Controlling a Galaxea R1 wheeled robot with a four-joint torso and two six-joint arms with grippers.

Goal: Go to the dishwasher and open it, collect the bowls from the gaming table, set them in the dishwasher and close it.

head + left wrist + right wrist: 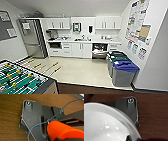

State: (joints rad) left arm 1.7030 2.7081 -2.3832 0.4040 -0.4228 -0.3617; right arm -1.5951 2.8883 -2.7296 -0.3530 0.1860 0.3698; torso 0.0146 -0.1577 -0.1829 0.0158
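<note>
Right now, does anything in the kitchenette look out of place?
The dishwasher under the counter stands open, its door let down toward the floor, dark inside. The table-football table sits near, and the bins line the right wall. Nothing looks spilled.

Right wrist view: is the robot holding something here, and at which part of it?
A white bowl sits close under the right wrist camera, probably held near its rim, though the gripper's contact on it cannot be made out.
</note>
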